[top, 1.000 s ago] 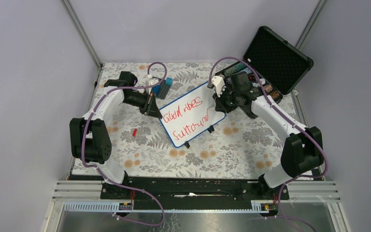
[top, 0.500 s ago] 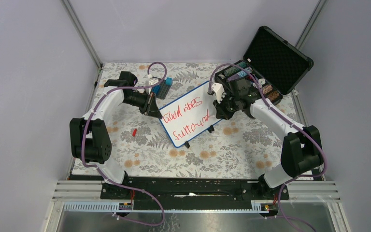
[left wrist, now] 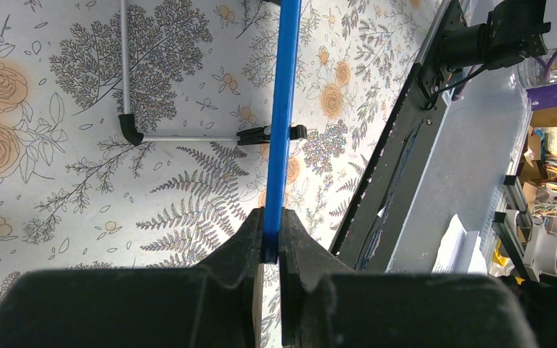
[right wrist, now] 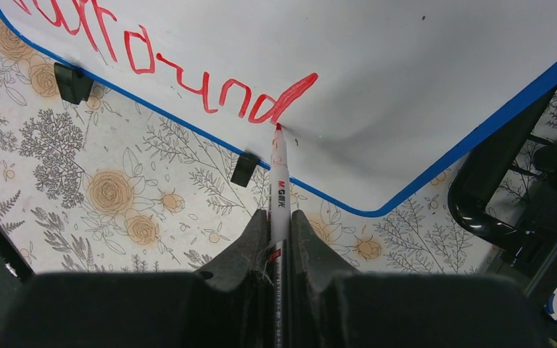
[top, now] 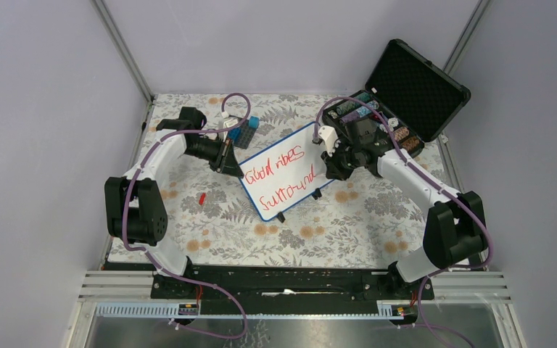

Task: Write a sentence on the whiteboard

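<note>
**mk_tinker:** You're most of the way there imo. The whiteboard (top: pixel 284 178) sits around the middle of the table (top: pixel 348 217), angled, with its right end toward the far right corner where the open black case (top: pixel 417 87) is. The sentence (top: pixel 257 172) is on it in red, two lines, roughly "Good vibes" over "Surround".

**yam_fan:** Yep. Your left gripper (left wrist: pixel 272 225) is pressed together on the board's blue rim at its left end, so you've got it steadied edge-on between the jaws. I can't tell if the little black feet are down on the cloth or a bit off it.

**mk_tinker:** Your right gripper (right wrist: pixel 279 232) is pinching the red marker (right wrist: pixel 278 181), tip right at the last "d". Touching or just off the surface? Can't call it from the wrist view.

**yam_fan:** So here's my guess at what's left for you. Finish or lift off that last stroke, and maybe add a word if the line isn't meant to end there. There's bare white past the "d" toward the rounded corner, not loads though. Then put the marker down and let go of the board. There's a small red piece (top: pixel 201 197) on the cloth toward the left edge. It might be the cap, but it's too small to say.
</note>
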You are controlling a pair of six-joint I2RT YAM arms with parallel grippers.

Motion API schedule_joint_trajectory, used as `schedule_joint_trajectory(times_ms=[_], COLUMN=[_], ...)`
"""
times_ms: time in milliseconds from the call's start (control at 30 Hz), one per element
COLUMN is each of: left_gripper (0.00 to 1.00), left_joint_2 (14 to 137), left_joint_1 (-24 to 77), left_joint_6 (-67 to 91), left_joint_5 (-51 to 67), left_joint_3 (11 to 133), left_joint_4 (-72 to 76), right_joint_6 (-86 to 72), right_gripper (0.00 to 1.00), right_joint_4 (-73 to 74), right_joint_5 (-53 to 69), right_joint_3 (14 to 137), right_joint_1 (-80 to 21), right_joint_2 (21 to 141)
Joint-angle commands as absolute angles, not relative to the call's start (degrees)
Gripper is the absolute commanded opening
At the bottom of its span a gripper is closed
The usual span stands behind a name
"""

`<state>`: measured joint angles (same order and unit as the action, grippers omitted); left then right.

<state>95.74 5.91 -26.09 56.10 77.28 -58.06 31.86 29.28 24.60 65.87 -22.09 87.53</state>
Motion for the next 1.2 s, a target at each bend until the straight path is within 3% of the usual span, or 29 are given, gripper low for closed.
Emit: schedule_joint_trajectory(times_ms=[0, 1067, 1167], left_gripper=[0.00, 0.00, 0.11], left_joint_2=[97.1, 96.8, 96.0], left_joint_1=[7.6, 7.7, 7.6], left_joint_6=[-27.7, -27.7, -27.1], left_joint_5=[53.9, 53.6, 53.7], left_joint_3=[77.6, 77.6, 78.1], left_joint_4=[-57.5, -57.5, -57.6], right_joint_6=[33.4, 32.7, 33.0], right_gripper=[0.00, 0.00, 0.00], right_joint_4=[30.6, 29.5, 31.4], right_joint_5=[24.5, 22.9, 25.7], right_joint_3=[67.0, 68.1, 69.1], right_joint_1=[-21.7, -21.8, -21.8], right_joint_2=[84.4, 86.5, 84.7])
